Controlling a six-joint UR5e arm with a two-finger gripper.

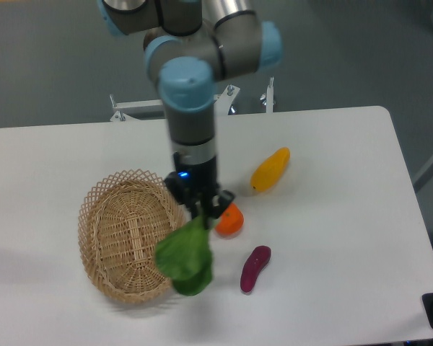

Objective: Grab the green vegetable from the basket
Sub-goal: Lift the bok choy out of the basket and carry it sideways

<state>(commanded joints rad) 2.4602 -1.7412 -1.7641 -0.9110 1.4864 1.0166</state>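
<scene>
Nearest the camera, the green vegetable (pixel 185 262) is seen hanging with its broad leaf lowermost, overlapping the basket's (pixel 126 238) rim at about four o'clock. Its long axis runs nearly vertical in the picture, tilted slightly, the leaf toward six o'clock and the narrow stalk end toward twelve, where it disappears between the fingers of the hand (pixel 200 207). The hand is therefore judged to be closed on the stalk end; the vegetable lies directly below it, at six o'clock from the grip. Whether the leaf tip touches the rim or hangs just clear of it cannot be told.

At three o'clock from the leaf, the purple sweet potato (pixel 255 268) is laid on the tabletop (pixel 346 216), near but apart. Further back, the orange (pixel 229 219) is found just beside the hand, at its three to four o'clock, partly hidden by one finger. Further still, a yellow mango-like fruit (pixel 270 170) is set at two o'clock, well apart from the hand.

The basket is empty as far as can be seen, so the lift is judged largely done. Since the weight hangs under the grip, any continued move is best made straight toward twelve o'clock, upward, so that the leaf is drawn off the rim without catching the wicker or swinging into the orange. A slip of the thin stalk is the chief risk.
</scene>
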